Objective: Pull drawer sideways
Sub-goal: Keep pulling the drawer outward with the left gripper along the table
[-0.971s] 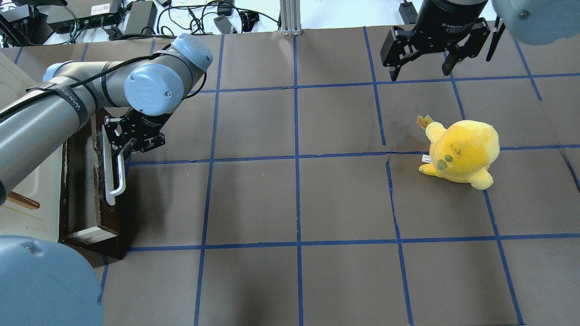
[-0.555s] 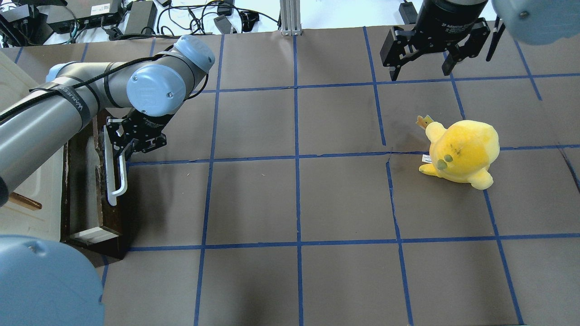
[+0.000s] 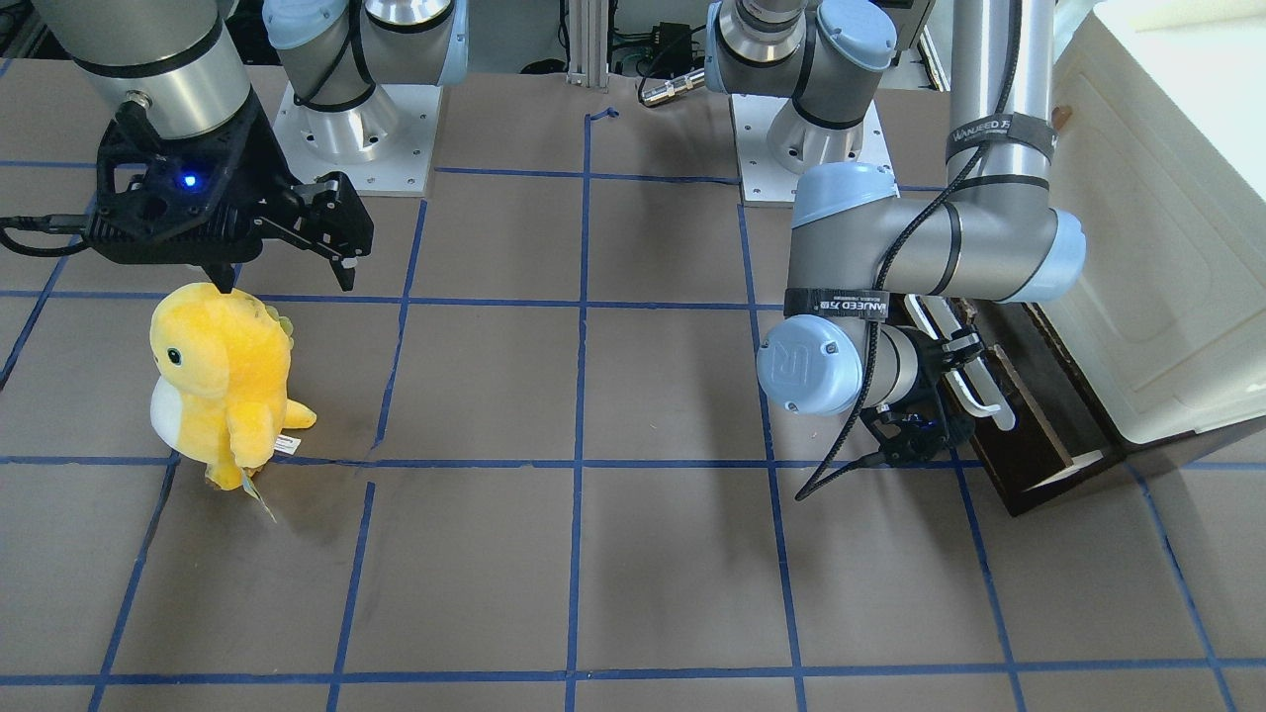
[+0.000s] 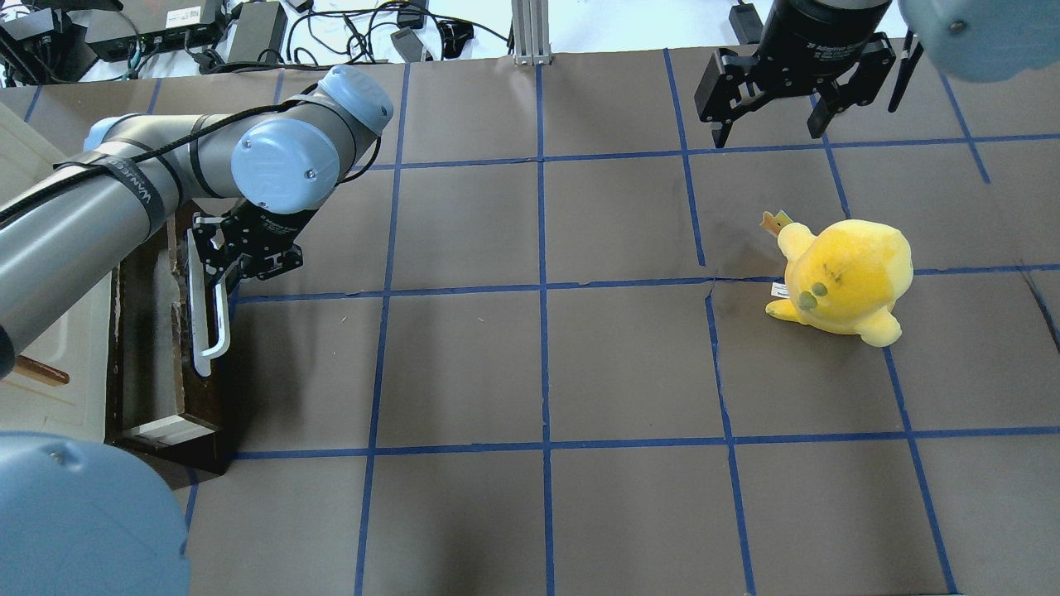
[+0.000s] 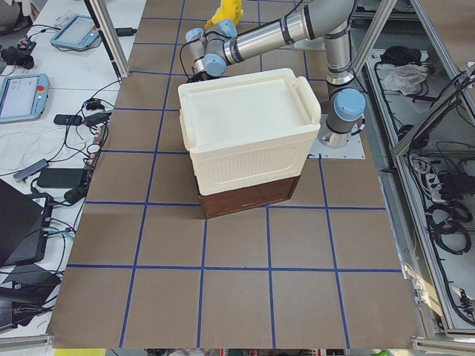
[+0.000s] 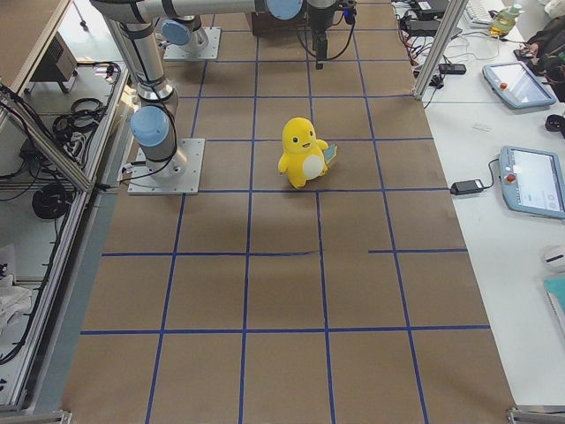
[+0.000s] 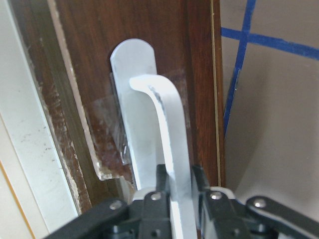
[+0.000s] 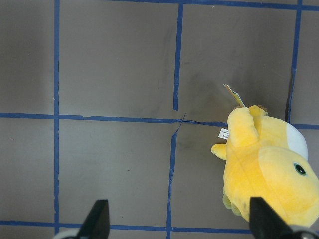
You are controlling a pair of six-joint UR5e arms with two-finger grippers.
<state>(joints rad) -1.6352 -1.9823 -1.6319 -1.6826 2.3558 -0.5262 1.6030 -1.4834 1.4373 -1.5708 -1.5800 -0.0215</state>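
The brown-papered surface (image 4: 629, 364), gridded with blue tape, carries a cream-white cabinet (image 5: 245, 126) at the robot's left end. The cabinet's front faces across the surface, so anything sliding out of it travels sideways, toward the robot's right.

The left arm (image 4: 99, 207) reaches low along that front, elbow bent, which brings its wrist level with the bottom of the cabinet.

There sits the drawer (image 4: 203, 414), dark brown wood. It is partly out, and a strip of its pale inside shows from overhead. Judging by that gap, the pull is under way but not finished.

A yellow plush dinosaur (image 4: 845, 277) stands well apart on the other half and plays no part here.

Above and beyond it hangs the right tool (image 4: 770, 136), its jaws spread wide with nothing between them. It is likely parked out of the way.

The left tool (image 7: 178, 181) is clamped on the drawer's white bar handle (image 7: 169, 129), a finger on either side of the bar. It grips near the middle of the bar, not at a bend. That pinch lets a sideways draw carry the drawer along, and a near-central hold should keep it fairly straight.
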